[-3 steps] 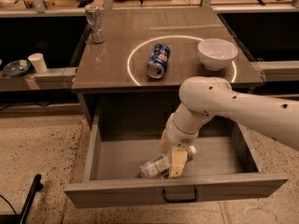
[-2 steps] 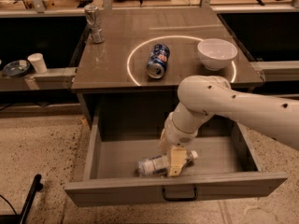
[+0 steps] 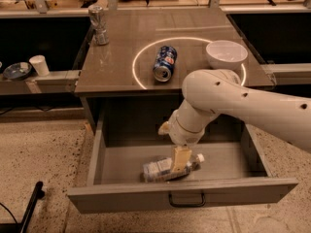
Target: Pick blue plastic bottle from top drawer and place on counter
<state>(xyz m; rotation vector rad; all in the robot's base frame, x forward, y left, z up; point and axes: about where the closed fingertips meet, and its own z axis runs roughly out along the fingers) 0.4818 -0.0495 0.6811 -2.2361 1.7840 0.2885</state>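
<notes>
The blue plastic bottle [image 3: 159, 170] lies on its side in the open top drawer [image 3: 121, 198], near the front, with its white cap pointing right. My gripper [image 3: 181, 161] hangs down from the white arm into the drawer and sits right over the bottle's middle, hiding part of it. It is open and not holding the bottle. The counter [image 3: 116, 62] with its white ring is directly behind and above the drawer.
A dark blue soda can [image 3: 164, 62] lies inside the ring. A white bowl [image 3: 226, 54] sits at the counter's right edge and a crushed silver can [image 3: 98, 23] at its back left. A white cup [image 3: 39, 64] and a dish [image 3: 17, 71] stand on a shelf to the left.
My gripper has shifted slightly left and up over the bottle. The bottle still lies in the drawer, nudged a little to the left.
</notes>
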